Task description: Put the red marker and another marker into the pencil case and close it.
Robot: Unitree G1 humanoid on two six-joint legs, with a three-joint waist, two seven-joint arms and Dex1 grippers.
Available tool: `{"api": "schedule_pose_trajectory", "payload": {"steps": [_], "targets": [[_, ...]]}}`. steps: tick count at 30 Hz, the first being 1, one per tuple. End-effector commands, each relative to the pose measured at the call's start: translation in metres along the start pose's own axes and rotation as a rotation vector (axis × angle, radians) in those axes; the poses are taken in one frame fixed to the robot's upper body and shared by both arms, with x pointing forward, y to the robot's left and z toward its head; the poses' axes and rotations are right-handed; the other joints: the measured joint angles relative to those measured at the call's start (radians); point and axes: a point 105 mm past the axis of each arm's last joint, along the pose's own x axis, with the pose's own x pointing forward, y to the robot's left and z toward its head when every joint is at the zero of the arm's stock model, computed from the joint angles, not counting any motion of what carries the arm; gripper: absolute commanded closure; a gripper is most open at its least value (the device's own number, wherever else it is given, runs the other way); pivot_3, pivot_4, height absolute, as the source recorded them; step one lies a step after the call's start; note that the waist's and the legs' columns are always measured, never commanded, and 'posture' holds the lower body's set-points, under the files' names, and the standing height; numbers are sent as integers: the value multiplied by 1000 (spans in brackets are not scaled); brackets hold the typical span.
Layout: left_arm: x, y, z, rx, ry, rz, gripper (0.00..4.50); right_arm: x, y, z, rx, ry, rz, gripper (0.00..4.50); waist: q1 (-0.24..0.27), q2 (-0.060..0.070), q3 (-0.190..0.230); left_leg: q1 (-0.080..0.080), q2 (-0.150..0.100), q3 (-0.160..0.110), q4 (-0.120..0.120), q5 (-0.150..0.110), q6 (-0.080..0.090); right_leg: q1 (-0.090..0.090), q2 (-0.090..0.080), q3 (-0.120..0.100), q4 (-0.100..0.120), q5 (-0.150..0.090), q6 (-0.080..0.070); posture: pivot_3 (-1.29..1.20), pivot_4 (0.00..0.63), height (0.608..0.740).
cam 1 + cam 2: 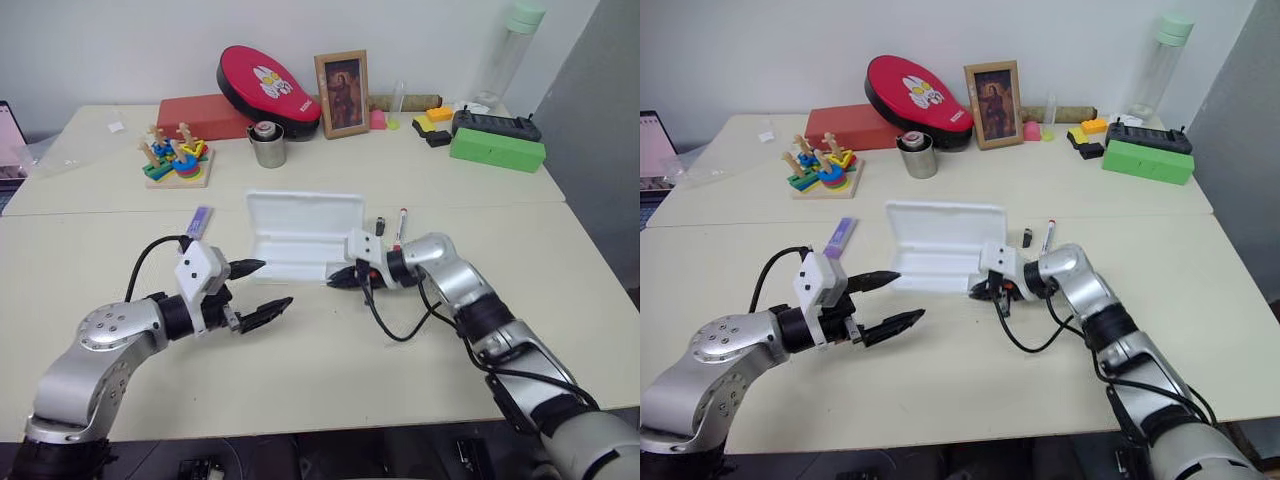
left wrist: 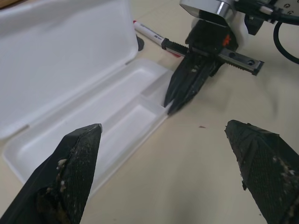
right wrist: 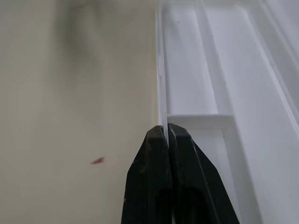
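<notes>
Right hand [image 1: 334, 281] at pencil case [image 1: 300, 236] rim

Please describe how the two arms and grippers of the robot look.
Both arms have rounded silver-grey metallic shells with black joints. Each wrist carries a white boxy housing and a loose black cable. The left gripper and right gripper each have two black tapered, pointed fingers; the right gripper shows a small orange mark.

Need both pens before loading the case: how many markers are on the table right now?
2. The red marker lies just right of the open pencil case; the lilac marker lies to its left. Both are outside the tray, and clutter at the back could hide others.
</notes>
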Motion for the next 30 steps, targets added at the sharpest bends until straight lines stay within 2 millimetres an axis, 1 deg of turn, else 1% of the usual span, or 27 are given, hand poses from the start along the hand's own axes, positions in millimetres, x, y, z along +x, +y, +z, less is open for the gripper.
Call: {"api": "schedule_pose_trajectory", "payload": {"steps": [1,4,7,10,12,14,16,18,19,22,23,26,28,30], "targets": [[-3,-8,9,30,-10,-33,0,8,25,12,-29,-19,45,4486,0,0,0,0,0,0,0,0,0,0,0,0,0,0,0,0,150,740],[1,-10,10,26,-16,-40,0,13,34,9,-20,-8,48,4486,0,-1,0,1,0,0,1,0,0,0,0,0,0,0,0,0,150,740],[4,-11,12,30,-20,-49,0,15,32,13,-16,-17,22,4486,0,-1,0,1,0,0,1,0,0,1,0,1,0,0,0,0,150,740],[7,-10,15,35,-25,-53,0,11,24,18,-15,-35,-25,3918,0,-1,0,1,0,0,1,0,0,1,0,1,0,0,0,0,150,740],[9,-10,17,40,-32,-59,0,4,17,25,2,-64,-64,3475,0,-1,0,1,0,0,1,0,0,1,0,1,0,0,0,0,150,740],[15,-13,22,48,-50,-78,0,-15,10,43,34,-150,-107,3014,0,-1,0,1,0,0,1,0,0,1,0,1,0,0,0,0,150,740],[21,-16,25,54,-65,-95,0,-34,8,54,76,-208,-132,2624,6,0,0,0,0,0,1,0,0,1,0,1,0,0,0,0,150,740],[28,-17,29,60,-81,-105,0,-55,7,56,135,-243,-166,2158,13,-1,0,0,0,0,2,0,0,1,0,0,-1,0,0,0,150,740],[31,-17,31,61,-90,-108,0,-64,6,55,163,-248,-190,1849,18,-1,-1,0,0,-1,2,0,0,1,0,0,-1,0,0,0,150,740],[46,-21,41,66,-137,-138,0,-88,-5,34,271,-202,-334,1060,26,-2,-1,0,0,-1,2,0,0,2,0,-1,-1,0,0,0,150,740],[51,-23,45,66,-155,-146,0,-94,-9,26,314,-182,-387,732,25,-2,-1,0,0,-1,2,0,0,3,0,0,-1,0,0,0,150,740],[68,-24,58,76,-200,-152,0,-108,-22,4,424,-129,-565,50,24,-1,-1,0,-1,-1,3,0,0,3,0,0,-1,0,0,0,150,740],[78,-24,63,89,-211,-147,0,-118,-33,-8,498,-90,-710,50,18,-1,-1,0,-1,-1,3,0,0,3,0,0,-1,0,0,0,150,740],[86,-24,68,101,-225,-148,0,-126,-42,-26,576,-21,-867,50,14,-1,-1,1,-1,-1,3,0,0,3,0,0,-1,0,0,0,150,740]]}}
